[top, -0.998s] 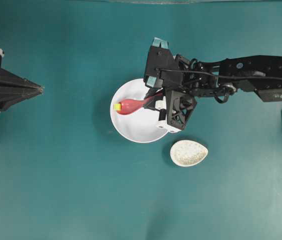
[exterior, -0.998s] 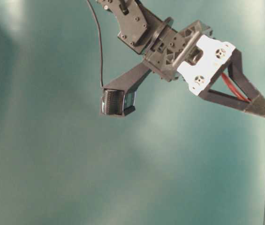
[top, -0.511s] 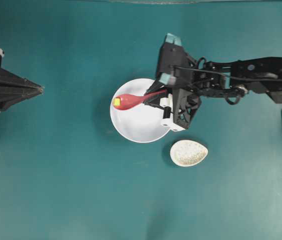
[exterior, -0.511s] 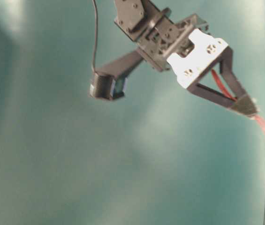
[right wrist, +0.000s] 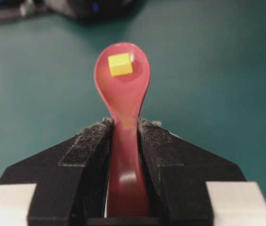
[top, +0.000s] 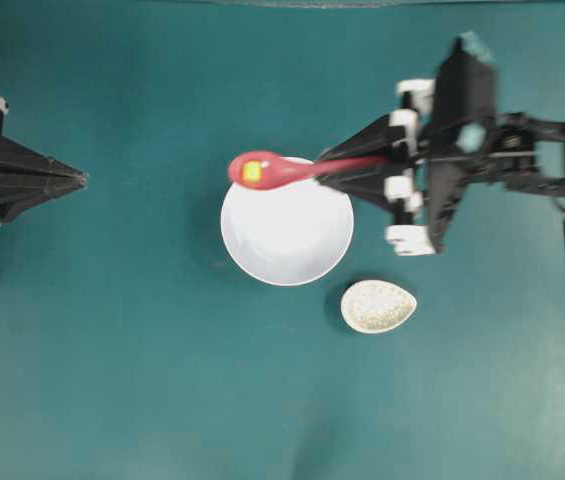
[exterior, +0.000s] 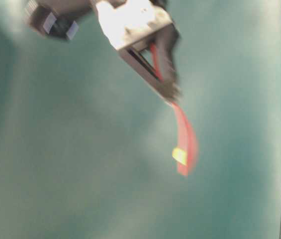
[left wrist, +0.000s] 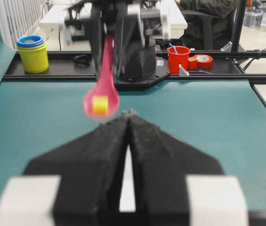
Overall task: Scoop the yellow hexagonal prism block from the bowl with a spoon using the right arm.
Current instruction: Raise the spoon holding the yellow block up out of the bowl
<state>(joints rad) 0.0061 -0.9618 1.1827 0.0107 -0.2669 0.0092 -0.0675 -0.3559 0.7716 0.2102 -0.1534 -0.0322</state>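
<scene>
lab/workshop | teal bench point(left wrist: 208, 117) | tape roll point(left wrist: 202, 60), red cup point(left wrist: 178, 57), stacked cups point(left wrist: 31, 52) behind

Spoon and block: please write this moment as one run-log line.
right gripper: shut on spoon | block: in scoop | bowl: empty | left gripper: shut

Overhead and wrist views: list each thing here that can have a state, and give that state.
Yellow hexagonal prism block: in the spoon's scoop, out of the bowl.
Spoon: held by its handle, scoop facing up.
Bowl: upright on the table, nothing visible inside.
Right gripper: shut on the spoon.
Left gripper: shut, holding nothing, parked at the table's edge.
Speckled dish: upright beside the bowl, not touching it.
</scene>
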